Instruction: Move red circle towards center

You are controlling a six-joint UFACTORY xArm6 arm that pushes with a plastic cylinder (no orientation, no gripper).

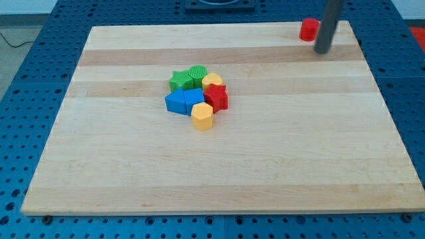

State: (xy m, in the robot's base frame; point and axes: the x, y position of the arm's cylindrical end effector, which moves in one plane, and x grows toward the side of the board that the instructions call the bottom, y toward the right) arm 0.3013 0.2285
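Observation:
The red circle [308,30] stands near the board's top right edge. My tip [322,51] is just to its right and slightly below it, close beside it; I cannot tell whether they touch. Near the board's middle sits a tight cluster: a green star [178,81], a green circle [198,76], a yellow heart [212,81], a red star [216,97], a blue block [176,102], a blue triangle [194,98] and a yellow hexagon [202,115].
The wooden board [133,172] lies on a blue perforated table [26,79]. A dark base [219,5] shows at the view's top, behind the board.

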